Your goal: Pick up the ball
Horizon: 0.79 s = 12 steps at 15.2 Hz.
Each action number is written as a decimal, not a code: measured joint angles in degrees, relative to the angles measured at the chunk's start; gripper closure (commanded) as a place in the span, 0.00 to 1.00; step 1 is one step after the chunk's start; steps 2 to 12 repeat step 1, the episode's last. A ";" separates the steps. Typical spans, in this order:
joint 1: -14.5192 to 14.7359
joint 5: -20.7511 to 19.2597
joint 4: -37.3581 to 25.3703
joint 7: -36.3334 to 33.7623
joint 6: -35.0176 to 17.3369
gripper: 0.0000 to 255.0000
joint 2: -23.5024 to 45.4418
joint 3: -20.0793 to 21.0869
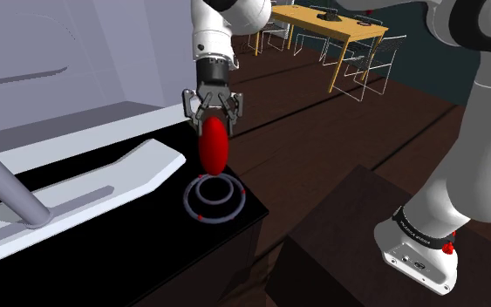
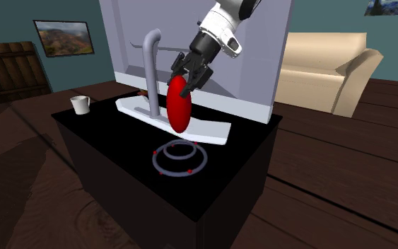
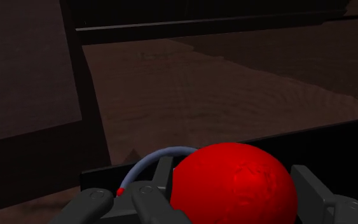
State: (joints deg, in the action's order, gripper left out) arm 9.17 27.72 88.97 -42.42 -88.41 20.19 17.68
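The black desk [image 2: 119, 163] is the biggest thing, a dark block standing on a brown wood floor [image 2: 346, 184]. At its back rises a tall grey panel [image 2: 261, 64]. In the second exterior view, a cream sofa [image 2: 331, 64] stands behind this panel, on the right.

The white arm [image 2: 222, 28] comes down from above over the desk, approx. over its middle. Under it, a flat white plate [image 2: 211, 131] lies on the desk, w/ a bent grey pipe [image 2: 150, 71] standing up from it.

The end effector [image 2: 184, 83] points downward and is clenched on the ball [image 2: 179, 105]: its black fingers clasp the upper part from both sides. The ball is red and looks stretched, taller than wide. It hangs in the air, clear of the desk, just in front of the white plate and above a grey double ring [image 2: 179, 158] w/ small red dots, which lies flat on the desk.

A white mug [image 2: 81, 104] stands well apart, at the desk's far corner on the second exterior view's left.
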 measured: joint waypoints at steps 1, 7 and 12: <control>-0.05 0.07 -0.08 -0.14 0.33 1.00 -0.28 0.02; -0.05 0.07 -0.08 -0.14 0.33 1.00 -0.28 0.02; -0.05 0.07 -0.08 -0.14 0.33 1.00 -0.28 0.02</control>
